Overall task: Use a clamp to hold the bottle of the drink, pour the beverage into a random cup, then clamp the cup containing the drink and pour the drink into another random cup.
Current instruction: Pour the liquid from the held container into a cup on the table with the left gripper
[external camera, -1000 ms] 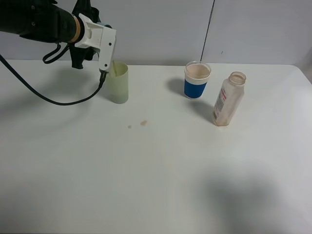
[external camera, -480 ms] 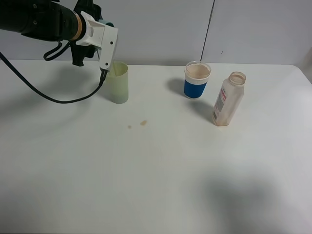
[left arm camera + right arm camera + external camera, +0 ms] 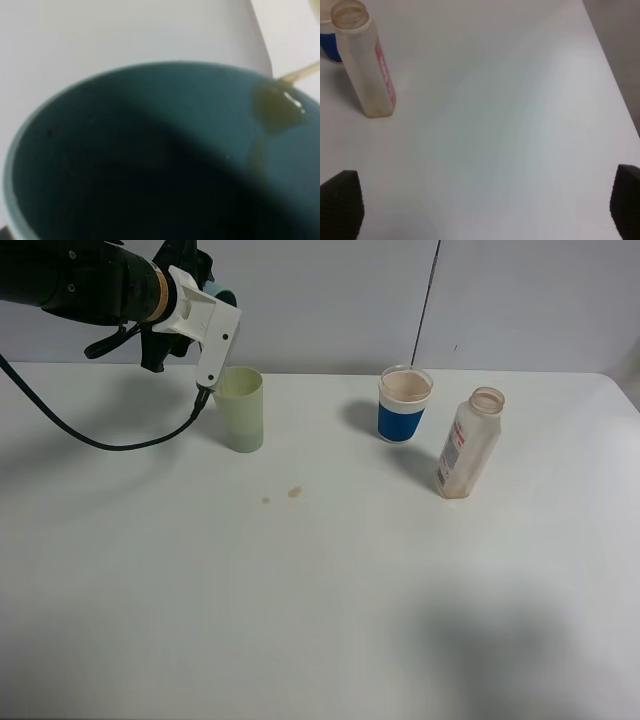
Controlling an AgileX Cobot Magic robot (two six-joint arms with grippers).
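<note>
At the upper left of the high view the left gripper (image 3: 205, 285), clamped on the tilted teal cup (image 3: 150, 150), hangs above the yellow-green cup (image 3: 241, 408); drips could miss it and spot the table (image 3: 320, 580), while the right gripper's fingers (image 3: 340, 202) stand spread.

The uncapped bottle (image 3: 366, 62) is standing at upper left on the white desk (image 3: 510, 125), beside a blue cup (image 3: 329, 45); black fingers (image 3: 342, 202) are showing at both lower corners.

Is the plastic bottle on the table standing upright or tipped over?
Upright. The bottle stands on its base on the table, with its open, capless mouth facing up, beside the blue cup.
</note>
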